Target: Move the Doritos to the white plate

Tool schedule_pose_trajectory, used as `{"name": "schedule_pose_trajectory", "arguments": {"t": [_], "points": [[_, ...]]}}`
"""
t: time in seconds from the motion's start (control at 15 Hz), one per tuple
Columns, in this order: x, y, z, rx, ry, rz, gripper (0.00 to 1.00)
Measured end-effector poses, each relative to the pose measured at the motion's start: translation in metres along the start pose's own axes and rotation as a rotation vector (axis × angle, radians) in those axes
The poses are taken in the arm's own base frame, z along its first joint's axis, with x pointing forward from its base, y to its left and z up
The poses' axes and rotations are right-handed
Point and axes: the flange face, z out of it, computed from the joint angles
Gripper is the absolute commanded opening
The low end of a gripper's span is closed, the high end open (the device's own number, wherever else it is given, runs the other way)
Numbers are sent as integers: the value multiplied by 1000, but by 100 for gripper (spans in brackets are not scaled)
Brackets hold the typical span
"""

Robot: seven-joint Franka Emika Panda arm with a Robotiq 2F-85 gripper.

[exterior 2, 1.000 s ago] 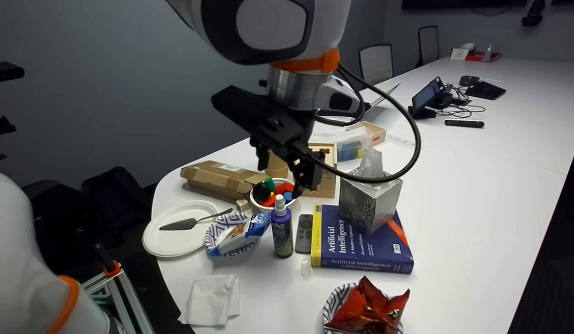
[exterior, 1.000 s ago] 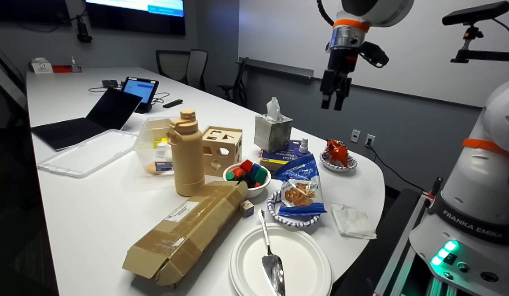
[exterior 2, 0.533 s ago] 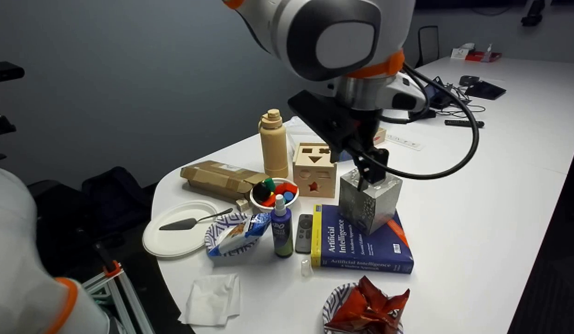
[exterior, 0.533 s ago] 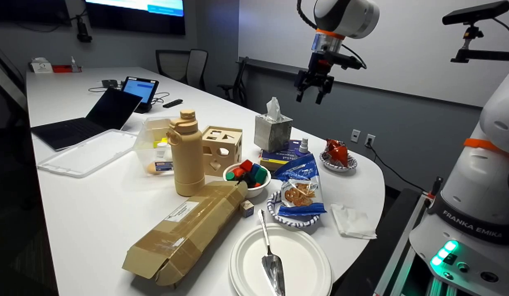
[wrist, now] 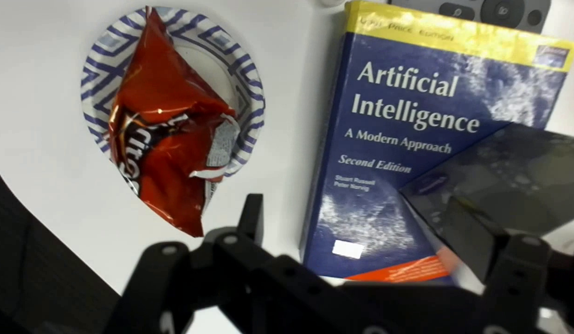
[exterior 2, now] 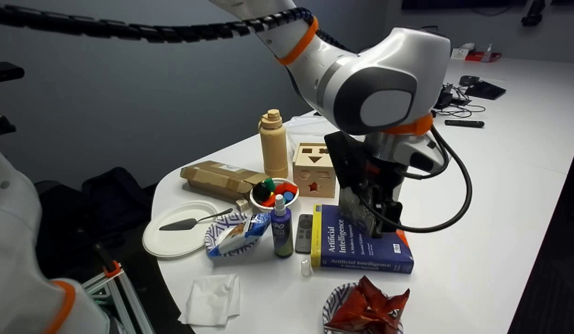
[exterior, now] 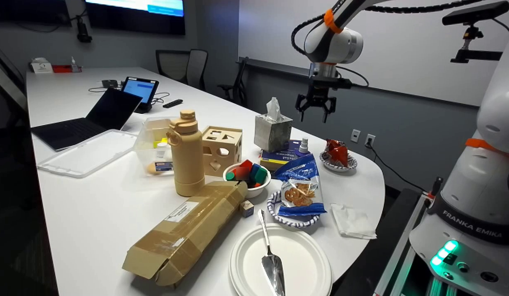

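1. Wrist view: the gripper [wrist: 356,202] hangs over the book [wrist: 384,153], its two fingers spread wide and holding nothing, presumably to take the bag's bulk from above.

2. Beside the book, the Doritos [wrist: 168,125] lie in a patterned paper dish [wrist: 255,95], one end poking past the rim. Their raised folds should give the fingers something to pinch. In an exterior view the frame cuts off part of this dish.

3. On the book stands the tissue box [exterior: 272,133], perhaps parked there to save table space. It shows only in part and dark in the wrist view, one finger overlapping it; I cannot tell how near they are. In an exterior view the gripper hides much of it.

4. Farther off, a blue snack packet [exterior: 301,185] tilts up out of a matching dish [exterior: 297,223].

5. Past that is the white plate [exterior 2: 175,241], outside the wrist view and cropped in an exterior view. A cake server [exterior 2: 179,224] lies across it, probably left for serving; the bag would have to settle beside or on it.
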Motion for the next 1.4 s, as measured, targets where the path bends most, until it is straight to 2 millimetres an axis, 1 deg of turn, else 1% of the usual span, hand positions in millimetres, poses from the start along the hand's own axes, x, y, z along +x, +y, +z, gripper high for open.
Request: {"name": "schedule_pose_trajectory", "arguments": {"t": [0.13, 0.33, 0.47, 0.67, 0.93, 1.4], "points": [[7, 12, 16, -23, -11, 105, 100], [19, 27, 33, -63, -22, 259, 100], [26, 35, 41, -97, -22, 356, 100], [30, 42, 52, -159, -48, 469, 100], [33, 43, 66, -224, -113, 547, 100], [42, 42, 97, -330, -203, 607, 100]]}}
